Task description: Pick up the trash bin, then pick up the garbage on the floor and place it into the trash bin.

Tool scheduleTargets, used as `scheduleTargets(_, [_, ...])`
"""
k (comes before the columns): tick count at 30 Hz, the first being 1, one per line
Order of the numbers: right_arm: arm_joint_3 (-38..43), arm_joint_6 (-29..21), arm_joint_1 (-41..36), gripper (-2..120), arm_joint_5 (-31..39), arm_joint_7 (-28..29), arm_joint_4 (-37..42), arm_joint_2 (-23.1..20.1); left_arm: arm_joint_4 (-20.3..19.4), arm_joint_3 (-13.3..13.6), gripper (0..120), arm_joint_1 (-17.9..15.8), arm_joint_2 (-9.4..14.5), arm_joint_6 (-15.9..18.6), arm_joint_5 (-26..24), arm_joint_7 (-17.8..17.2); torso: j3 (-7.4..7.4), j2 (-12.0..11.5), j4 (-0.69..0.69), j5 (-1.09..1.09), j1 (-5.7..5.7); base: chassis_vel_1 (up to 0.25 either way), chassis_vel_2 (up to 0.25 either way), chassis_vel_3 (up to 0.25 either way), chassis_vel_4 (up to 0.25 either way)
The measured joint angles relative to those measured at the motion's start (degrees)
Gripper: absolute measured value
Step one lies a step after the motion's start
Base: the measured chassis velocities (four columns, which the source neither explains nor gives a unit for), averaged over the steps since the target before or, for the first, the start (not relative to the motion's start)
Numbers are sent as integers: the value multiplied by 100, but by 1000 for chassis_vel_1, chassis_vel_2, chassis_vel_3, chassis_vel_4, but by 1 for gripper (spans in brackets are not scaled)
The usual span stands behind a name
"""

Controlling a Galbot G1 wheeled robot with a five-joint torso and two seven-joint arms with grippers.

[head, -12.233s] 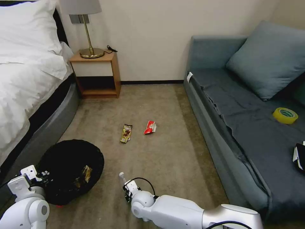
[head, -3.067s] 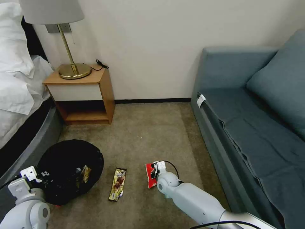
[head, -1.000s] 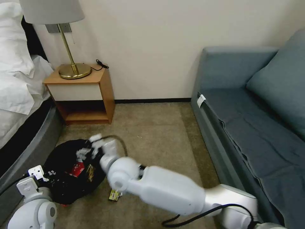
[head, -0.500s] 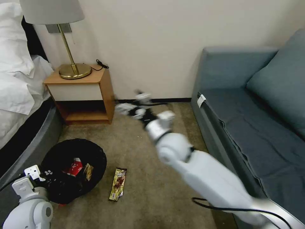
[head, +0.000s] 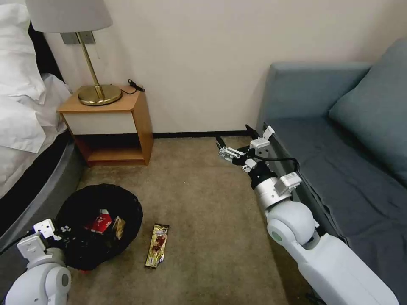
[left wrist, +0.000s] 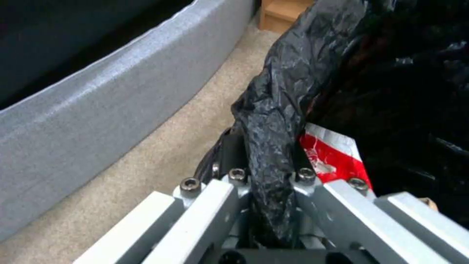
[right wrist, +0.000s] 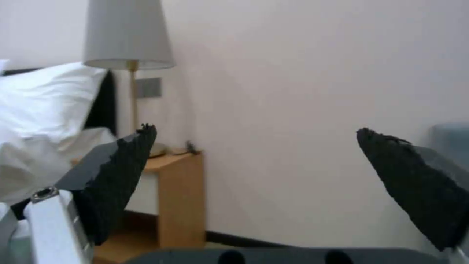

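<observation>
Head view: The right tool (head: 234,141) hung empty and wide open above the carpet, well apart from the trash bin (head: 98,225) and close to the sofa (head: 339,169), having swung away from the bin's mouth within the last second. The red-white packet (head: 98,221), which earlier lay on the floor under that tool, rested inside the bin's black liner beside a brownish wrapper (head: 117,227). By that evidence one more piece of garbage had been delivered. The gold-brown packet (head: 157,250) lay flat on the carpet just beside the bin, on its sofa side, in the same spot as before and apparently the last item in sight to collect. The left tool (head: 54,238) sat at the bin's near rim.

Left wrist view: The left tool (left wrist: 266,205) was closed on a crinkled fold of the bin's black bag (left wrist: 278,121), pinched between its metal fingers (left wrist: 195,220). The red-white packet (left wrist: 329,156) showed just inside the liner, its glossy red face creased. The grey base of the bed (left wrist: 98,102) ran along the bin's left side.

Right wrist view: The right tool (right wrist: 254,157) held nothing, its two dark fingertips (right wrist: 122,172) spread far apart, facing the wall and the wooden nightstand (right wrist: 178,198) beyond the bin.
</observation>
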Motion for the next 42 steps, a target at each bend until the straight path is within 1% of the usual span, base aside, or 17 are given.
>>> scheduleTargets(2, [89, -11, -124, 100, -113, 31, 71, 35, -3, -2, 2, 1, -1, -1, 1, 0, 0, 0, 0, 0, 0, 0, 0, 0, 0])
scheduleTargets(3, [248, -84, -375, 100, -353, 103, 201, 131, -9, -6, 2, 1, -3, -3, 3, 0, 0, 0, -1, -2, 0, 0, 0, 0, 0])
scheduleTargets(6, [420, -218, -826, 100, -786, 238, 358, 418, -15, -4, 2, -6, -7, -4, 2, 1, 0, 0, 0, -1, 0, 0, 0, 0, 0])
scheduleTargets(7, [420, -218, -826, 100, -786, 238, 358, 418, -15, -4, 2, -6, -7, -4, 2, 1, 0, 0, 0, -1, 0, 0, 0, 0, 0])
scheduleTargets(11, [526, -269, -1460, 100, -1337, 342, 418, 914, -21, 12, 2, -18, -10, -6, 3, 2, 0, 0, 0, -1, 0, 0, 0, 0, 0])
scheduleTargets(14, [543, -147, -1680, 100, -1513, 319, 351, 1028, -23, 13, 2, -23, -10, -7, 3, 2, 0, 0, 0, -1, 0, 0, 0, 0, 0])
scheduleTargets(18, [524, 26, -1740, 100, -1597, 248, 253, 1066, -28, 16, 2, -26, -16, -7, 3, 3, 0, 0, 0, -1, 0, 0, 0, 0, 0])
scheduleTargets(25, [433, 92, -1701, 100, -1602, 228, 170, 1070, -34, 19, 2, -27, -34, -7, 7, 5, 0, 0, 0, -1, -1, -14, 13, 15, -11])
scheduleTargets(35, [324, 112, -1550, 100, -1561, 232, 76, 1027, -46, 12, 2, -22, -59, -8, 25, 8, 1, 0, 0, 0, 0, -142, 133, 135, -140])
scheduleTargets(37, [244, 110, -1428, 100, -1425, 237, 18, 997, -51, 12, 2, -21, -63, -8, 27, 9, 3, -1, -1, 0, 1, -118, 128, 127, -143])
scheduleTargets(39, [102, -1, -1159, 100, -1105, 262, -94, 938, -65, 10, 2, -13, -64, -8, 28, 10, 2, -1, -2, 0, 1, -53, 13, 19, -35])
scheduleTargets(40, [102, -1, -1159, 100, -1105, 262, -94, 938, -65, 10, 2, -13, -64, -8, 28, 10, 2, -1, -2, 0, 1, 0, 0, 0, 0])
scheduleTargets(42, [-133, -282, -725, 100, -440, 367, -212, 846, -75, 3, 2, 4, -64, -8, 29, 12, 1, 0, -1, 0, 0, 0, 0, 0, 0])
